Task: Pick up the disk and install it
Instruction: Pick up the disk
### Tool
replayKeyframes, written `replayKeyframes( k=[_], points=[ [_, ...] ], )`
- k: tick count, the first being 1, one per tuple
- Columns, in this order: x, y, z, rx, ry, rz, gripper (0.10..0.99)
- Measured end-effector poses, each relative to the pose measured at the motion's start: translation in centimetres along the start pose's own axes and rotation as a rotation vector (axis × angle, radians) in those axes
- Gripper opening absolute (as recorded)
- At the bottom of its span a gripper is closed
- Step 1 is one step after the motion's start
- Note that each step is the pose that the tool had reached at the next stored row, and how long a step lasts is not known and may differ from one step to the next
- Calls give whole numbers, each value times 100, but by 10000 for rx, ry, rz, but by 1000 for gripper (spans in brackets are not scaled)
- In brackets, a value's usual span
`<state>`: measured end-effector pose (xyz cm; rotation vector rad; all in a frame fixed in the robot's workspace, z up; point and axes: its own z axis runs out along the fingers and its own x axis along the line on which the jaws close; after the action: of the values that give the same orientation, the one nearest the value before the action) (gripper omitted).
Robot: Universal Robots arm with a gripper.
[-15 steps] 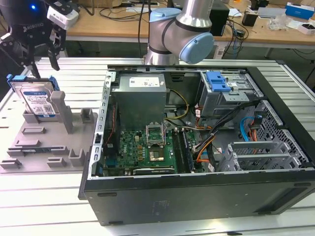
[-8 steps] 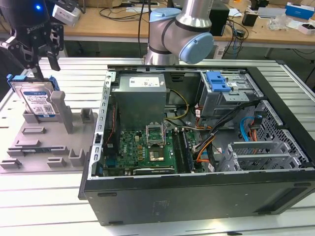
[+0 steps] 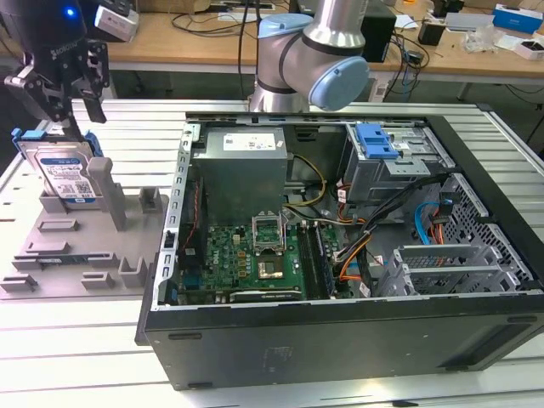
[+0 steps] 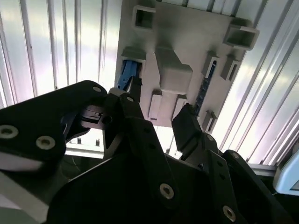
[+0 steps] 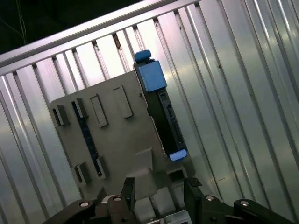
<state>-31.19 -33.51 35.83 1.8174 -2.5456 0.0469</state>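
Silver, blue-framed disk [image 3: 66, 174] stands upright in grey holder [image 3: 51, 255]; hand [image 5: 160, 189] hovers above, released.

Overhead lighting was bright and even in the exterior view. The open black computer case [image 3: 340, 323], well apart from the tool, showed only shallow shadow along its inner walls. In the second wrist view, the ribbed silver aluminium table [image 4: 42, 46] beneath the black two-fingered gripper [image 4: 161, 105] glared almost white, and the gripper registered as a backlit dark silhouette. In the first wrist view, reflections on the table were softer and streaked, with an unlit dark band beyond its far edge.
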Motion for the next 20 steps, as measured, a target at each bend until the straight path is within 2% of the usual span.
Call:
replayKeyframes(
  k=[5,15,20],
  points=[
    [0,1,16,145,-28,-1162,541],
    [-1,2,40,252,-50,-3198,541],
    [-1,2,40,257,-37,-3278,541]
  ],
)
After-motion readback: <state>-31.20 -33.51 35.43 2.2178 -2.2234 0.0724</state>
